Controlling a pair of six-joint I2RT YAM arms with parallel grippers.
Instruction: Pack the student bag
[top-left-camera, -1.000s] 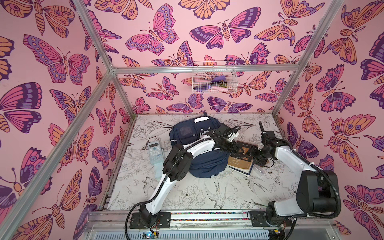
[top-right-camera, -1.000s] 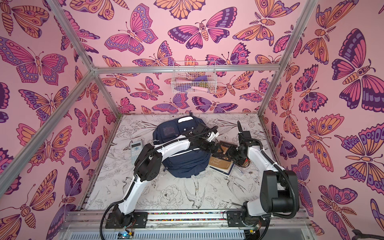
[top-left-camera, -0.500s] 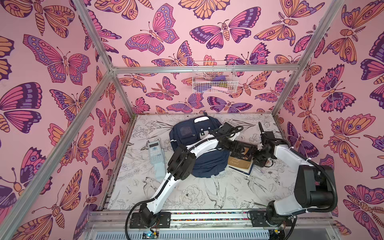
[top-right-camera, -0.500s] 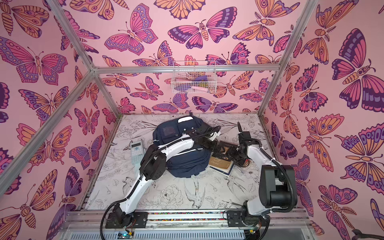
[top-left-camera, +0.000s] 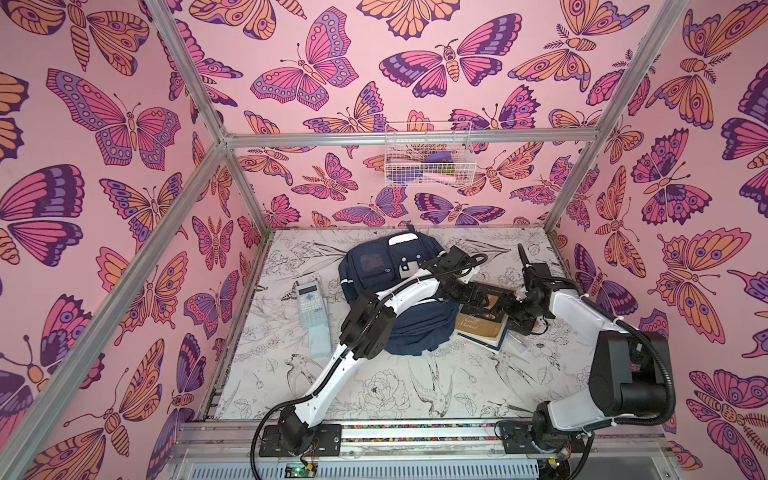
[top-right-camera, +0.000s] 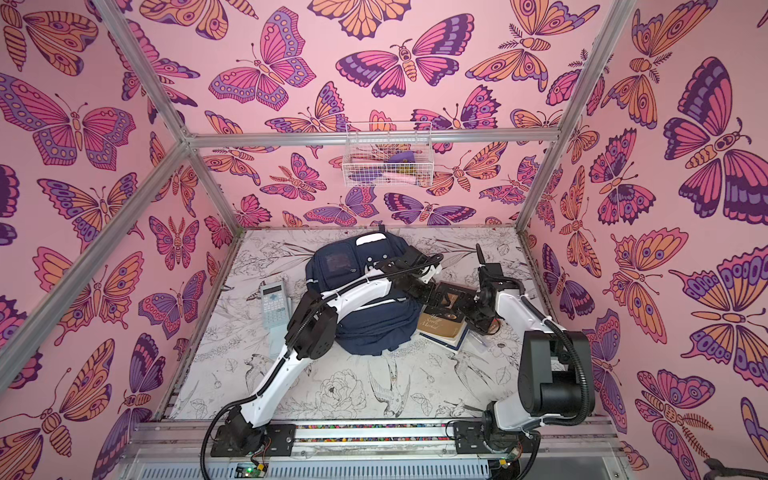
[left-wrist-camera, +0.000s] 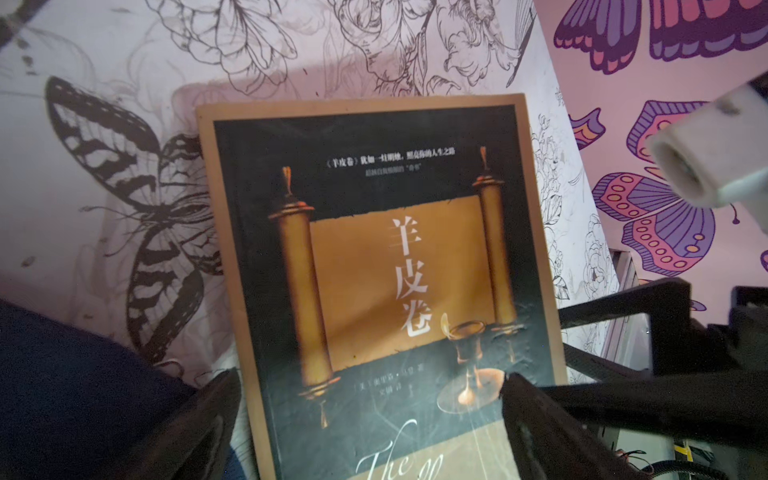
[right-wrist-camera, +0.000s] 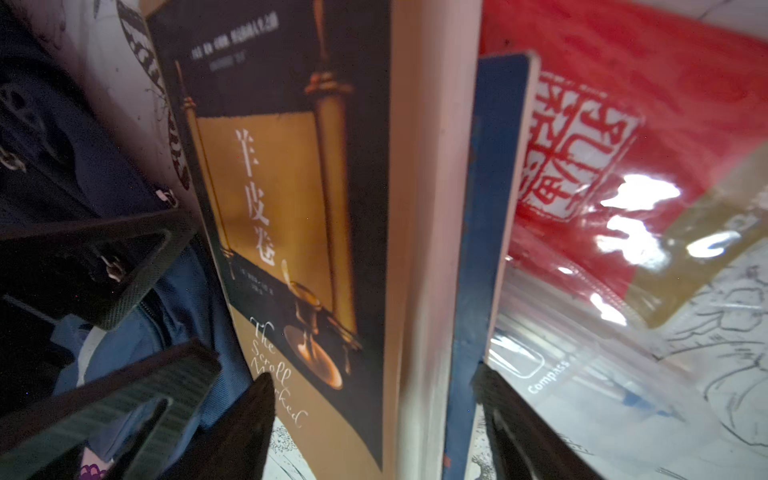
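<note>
Writing is scarce at the left: the grey calculator (top-left-camera: 311, 307) lies flat on the table (top-left-camera: 374, 395), its key legends too small for us to read. Just right of it the student bag (top-left-camera: 419, 332) lies in the middle of the table toward the rear wall, its white patch (top-left-camera: 409, 266) with black squares facing up. We see the left arm (top-left-camera: 415, 291) rise from its front base and stretch diagonally over the bag, wrist turned toward the book (left-wrist-camera: 399, 270). The left gripper (left-wrist-camera: 370, 376) hovers over the book's lower cover, fingers spread wide, holding nothing.

The book lies just beside the bag. Its dark cover shows a golden scroll, the characters "羊皮卷" and the script "The Scroll Marked". The right arm (top-left-camera: 582, 307) folds at the elbow and reaches left. The right gripper (right-wrist-camera: 372, 374) has its fingers apart, astride the page edges of the book and a blue notebook (right-wrist-camera: 486, 208) under it. Beyond lie a red packet (right-wrist-camera: 623, 104), whose seal-style stamp we cannot read, and a clear pouch (right-wrist-camera: 582, 353) printed "Compass".
</note>
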